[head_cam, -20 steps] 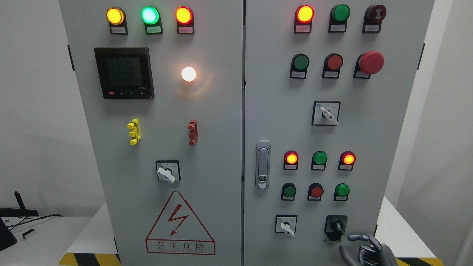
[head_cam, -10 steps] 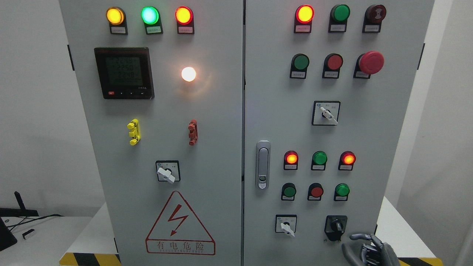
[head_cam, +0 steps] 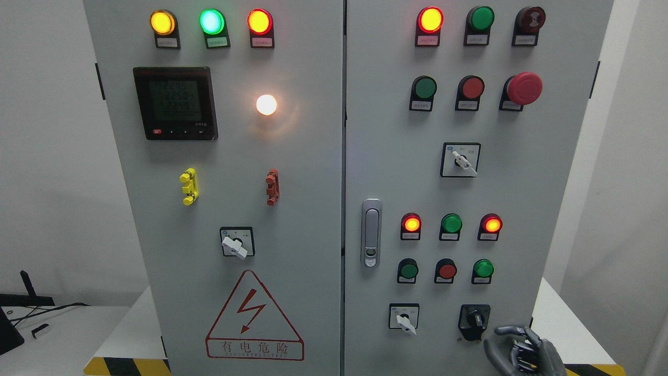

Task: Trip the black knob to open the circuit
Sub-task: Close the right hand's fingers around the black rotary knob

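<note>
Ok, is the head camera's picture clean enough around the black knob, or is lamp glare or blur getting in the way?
Head view: the black knob is sharp and evenly lit, with no glare on it. The white lamp blooms and throws a halo on the left door, far from the knob. The right hand, just below and right of the knob, is slightly soft and cut by the bottom edge.

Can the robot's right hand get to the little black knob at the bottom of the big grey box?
Probably yes. The right hand sits just below and to the right of the black knob, fingers spread and holding nothing. Nothing stands between them on the cabinet door, so the way looks free.
</note>
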`<state>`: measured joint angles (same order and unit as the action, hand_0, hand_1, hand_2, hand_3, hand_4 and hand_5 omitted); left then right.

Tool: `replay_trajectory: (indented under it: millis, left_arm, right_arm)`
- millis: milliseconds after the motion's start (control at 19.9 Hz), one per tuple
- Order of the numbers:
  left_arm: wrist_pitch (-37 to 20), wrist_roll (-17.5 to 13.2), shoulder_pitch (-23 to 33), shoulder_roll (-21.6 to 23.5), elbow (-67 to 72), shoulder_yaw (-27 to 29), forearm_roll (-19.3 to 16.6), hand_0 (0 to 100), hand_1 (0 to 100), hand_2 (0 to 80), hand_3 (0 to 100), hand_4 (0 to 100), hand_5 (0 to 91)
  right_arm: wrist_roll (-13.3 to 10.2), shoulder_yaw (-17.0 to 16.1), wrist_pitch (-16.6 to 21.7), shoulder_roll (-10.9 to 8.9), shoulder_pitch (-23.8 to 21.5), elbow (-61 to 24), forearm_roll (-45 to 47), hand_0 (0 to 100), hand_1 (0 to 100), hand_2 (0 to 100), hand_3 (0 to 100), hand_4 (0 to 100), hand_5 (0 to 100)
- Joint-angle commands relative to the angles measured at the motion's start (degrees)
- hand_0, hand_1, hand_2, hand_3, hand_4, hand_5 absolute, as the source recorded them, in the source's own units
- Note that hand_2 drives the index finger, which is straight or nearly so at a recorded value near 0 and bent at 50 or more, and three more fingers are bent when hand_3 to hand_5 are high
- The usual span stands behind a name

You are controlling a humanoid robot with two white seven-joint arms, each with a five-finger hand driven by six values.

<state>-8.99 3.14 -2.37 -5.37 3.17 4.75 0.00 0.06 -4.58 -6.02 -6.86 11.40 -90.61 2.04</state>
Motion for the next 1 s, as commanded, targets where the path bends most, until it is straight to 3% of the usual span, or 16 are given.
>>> replay_trajectory:
  millis: [0,953]
  left_arm:
    - [0.0,0.0,0.0,-0.1,0.0,0.0,-1.8,12,39,0.0,0,0,0.0]
    - [0.0,0.0,0.0,0.0,0.0,0.0,-1.8,12,39,0.0,0,0,0.0]
  right_arm:
    - [-0.1,0.9,-0.1,0.44,-0.3,-2.2,0.0,24,74,44,100,100,96]
    - [-0.2,3.3,-0.3,0.53,-1.6,-5.2,-0.9,25,74,44,100,100,96]
